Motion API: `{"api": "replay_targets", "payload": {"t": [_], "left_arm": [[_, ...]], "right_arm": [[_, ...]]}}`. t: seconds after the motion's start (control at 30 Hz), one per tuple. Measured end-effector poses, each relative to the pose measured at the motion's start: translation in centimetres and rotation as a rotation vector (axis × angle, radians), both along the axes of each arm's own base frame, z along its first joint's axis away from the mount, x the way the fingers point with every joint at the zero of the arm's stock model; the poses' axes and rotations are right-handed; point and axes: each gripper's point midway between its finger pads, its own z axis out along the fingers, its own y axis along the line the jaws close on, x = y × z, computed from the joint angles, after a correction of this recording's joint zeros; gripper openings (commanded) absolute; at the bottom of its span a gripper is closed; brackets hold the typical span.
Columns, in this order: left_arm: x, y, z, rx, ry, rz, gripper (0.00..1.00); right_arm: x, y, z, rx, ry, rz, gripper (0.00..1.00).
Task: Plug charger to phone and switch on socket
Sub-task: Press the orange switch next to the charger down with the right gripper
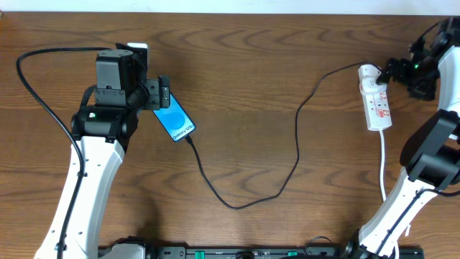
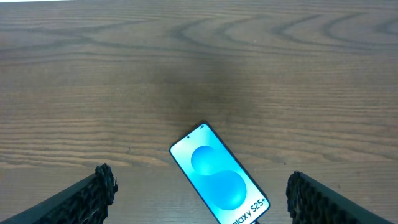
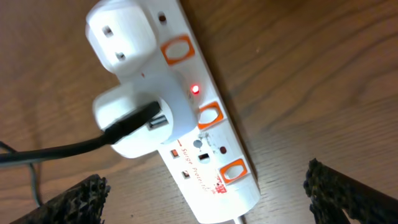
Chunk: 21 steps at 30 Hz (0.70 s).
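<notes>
The phone (image 1: 175, 123) lies face up on the table, blue screen lit, and also shows in the left wrist view (image 2: 221, 178). The black charger cable (image 1: 237, 203) reaches the phone's lower end, loops across the table and runs to a white adapter (image 3: 134, 121) plugged into the socket (image 1: 379, 108). The socket fills the right wrist view (image 3: 214, 155), with a small red light (image 3: 195, 89) lit beside an orange switch. My left gripper (image 1: 162, 94) is open and empty well above the phone's upper end (image 2: 202, 182). My right gripper (image 1: 392, 71) hovers open over the socket (image 3: 205, 186).
A second white adapter (image 3: 118, 34) sits at the socket's far end. The socket's white cord (image 1: 383, 162) trails toward the table's front by the right arm's base. A white camera sits on the left arm's wrist. The left arm's black cable (image 1: 36, 93) arcs at the far left.
</notes>
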Motion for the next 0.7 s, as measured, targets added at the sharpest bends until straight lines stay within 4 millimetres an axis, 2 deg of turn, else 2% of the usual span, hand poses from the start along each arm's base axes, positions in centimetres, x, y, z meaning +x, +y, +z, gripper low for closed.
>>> {"api": "replay_targets", "payload": {"t": [0.33, 0.7], "left_arm": [[0.0, 0.0, 0.0, 0.0, 0.0, 0.0, 0.9], [0.0, 0.0, 0.0, 0.0, 0.0, 0.0, 0.9]], "right_arm": [[0.1, -0.3, 4.7, -0.023, -0.033, -0.038, 0.99], [0.2, -0.3, 5.2, -0.024, -0.041, -0.042, 0.99]]}}
